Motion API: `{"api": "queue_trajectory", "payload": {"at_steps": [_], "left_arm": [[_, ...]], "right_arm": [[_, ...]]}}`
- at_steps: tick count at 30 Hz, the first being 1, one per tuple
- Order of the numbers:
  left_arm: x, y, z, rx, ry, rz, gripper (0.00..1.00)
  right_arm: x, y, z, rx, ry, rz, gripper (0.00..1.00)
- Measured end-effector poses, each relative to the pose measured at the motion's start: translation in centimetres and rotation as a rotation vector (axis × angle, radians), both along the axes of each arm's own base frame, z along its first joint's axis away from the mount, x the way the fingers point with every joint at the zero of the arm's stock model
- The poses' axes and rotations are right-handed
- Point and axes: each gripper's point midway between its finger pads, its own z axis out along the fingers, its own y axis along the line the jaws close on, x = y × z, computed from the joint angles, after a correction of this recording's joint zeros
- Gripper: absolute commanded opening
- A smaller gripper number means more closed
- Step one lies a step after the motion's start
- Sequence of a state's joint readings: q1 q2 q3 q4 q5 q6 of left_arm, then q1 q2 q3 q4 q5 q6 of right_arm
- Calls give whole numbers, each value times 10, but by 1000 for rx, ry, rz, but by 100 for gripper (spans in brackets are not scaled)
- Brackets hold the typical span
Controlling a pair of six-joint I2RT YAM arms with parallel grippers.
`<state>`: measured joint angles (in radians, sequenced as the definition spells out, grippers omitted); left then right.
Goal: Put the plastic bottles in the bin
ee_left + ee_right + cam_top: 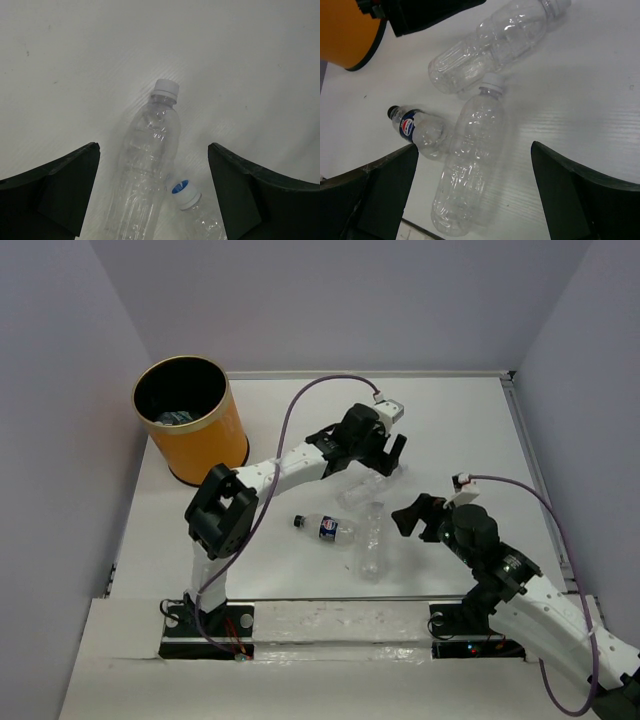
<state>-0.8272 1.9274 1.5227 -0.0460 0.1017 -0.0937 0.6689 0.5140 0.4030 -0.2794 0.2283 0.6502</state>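
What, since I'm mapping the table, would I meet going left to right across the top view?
Bin → dark-label bottle → near clear bottle → right fingers. The far clear bottle and the left fingers above it overlap the near bottle's span, so I leave them out.

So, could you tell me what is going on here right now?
Bottles are being put into the orange bin. The left gripper, open, hovers over the far clear bottle; the right gripper, open, hovers over the near clear bottle. A labelled bottle lies beside them. Nothing is gripped yet.
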Motion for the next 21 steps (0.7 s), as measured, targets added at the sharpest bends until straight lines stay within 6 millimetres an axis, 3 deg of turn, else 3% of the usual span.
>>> {"api": "queue_trajectory", "payload": {"at_steps": [8, 12, 17, 21], "left_arm": [[4, -24, -38, 40, 56, -98, 98], [5, -31, -59, 78, 84, -140, 91], [1, -27, -83, 136, 119, -163, 80], [4, -23, -92, 175, 121, -157, 78]], "right_arm": [[-14, 10, -35, -31, 142, 68, 100], [-17, 16, -46, -42, 187, 96, 100], [-17, 24, -46, -23, 198, 124, 100], [-15, 32, -54, -19, 227, 145, 100]]}}
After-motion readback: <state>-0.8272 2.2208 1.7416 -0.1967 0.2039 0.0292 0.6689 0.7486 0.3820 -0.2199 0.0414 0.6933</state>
